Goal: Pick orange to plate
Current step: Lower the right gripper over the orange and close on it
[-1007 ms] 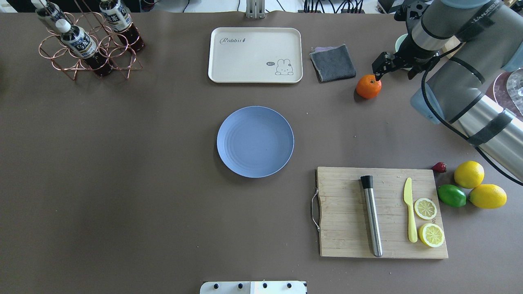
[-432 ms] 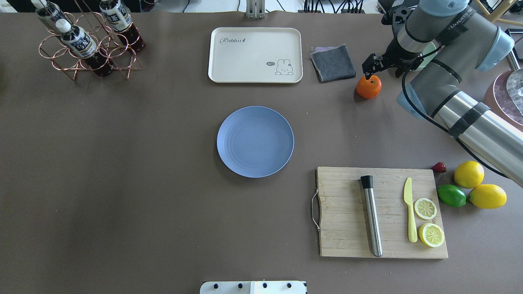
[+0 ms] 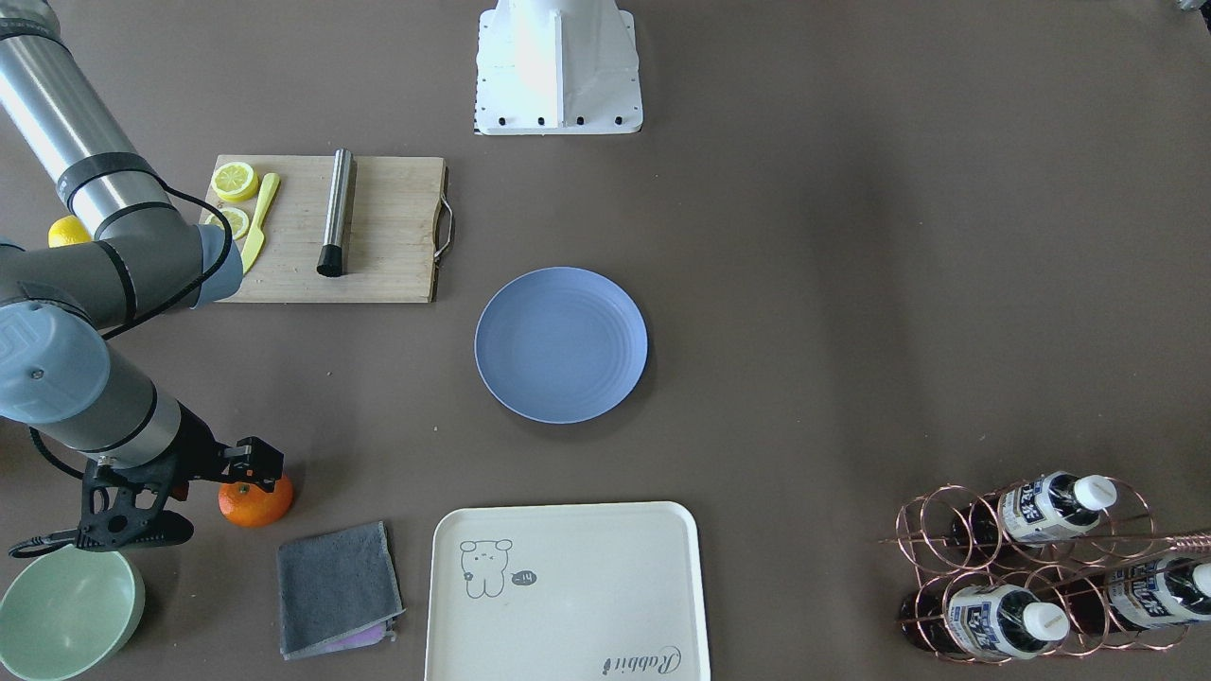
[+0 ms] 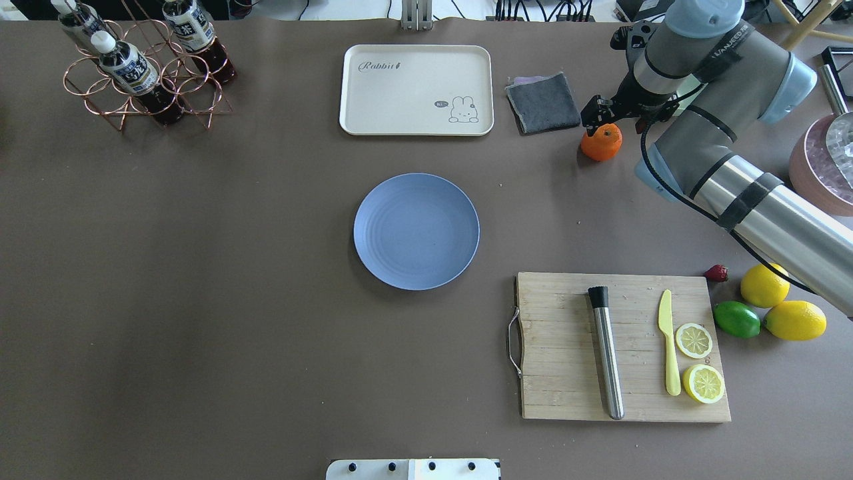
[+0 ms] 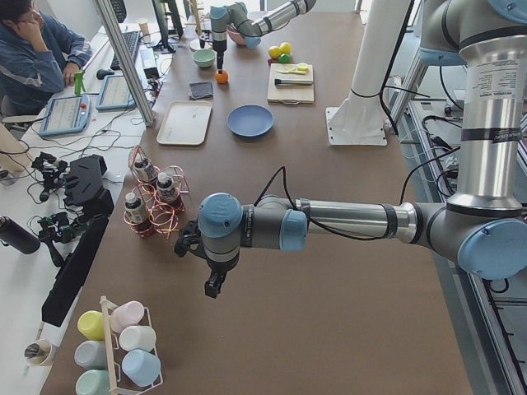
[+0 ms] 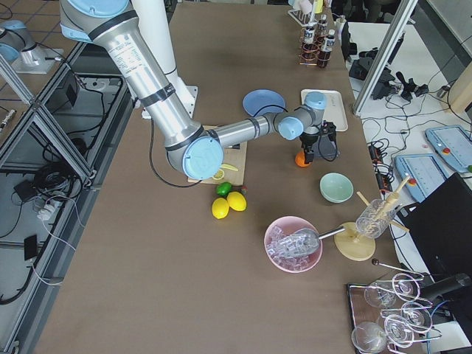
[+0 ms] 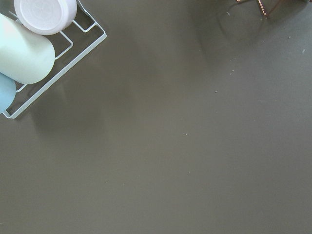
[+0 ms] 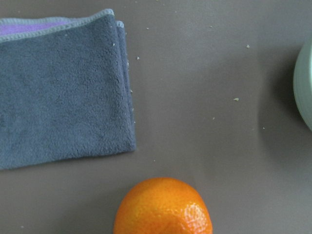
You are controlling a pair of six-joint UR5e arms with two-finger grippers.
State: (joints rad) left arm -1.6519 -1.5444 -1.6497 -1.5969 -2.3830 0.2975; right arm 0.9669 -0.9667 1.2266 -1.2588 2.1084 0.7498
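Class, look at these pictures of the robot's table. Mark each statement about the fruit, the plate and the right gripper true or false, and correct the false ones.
1. The plate is empty. True.
2. The right gripper is just above the orange. True.
3. The orange lies on the wooden board. False: it lies on the table, beside the grey cloth.
4. The lime lies on the board. False: it lies on the table beside the board, next to two whole lemons.
5. Two lemon halves lie on the board. True.
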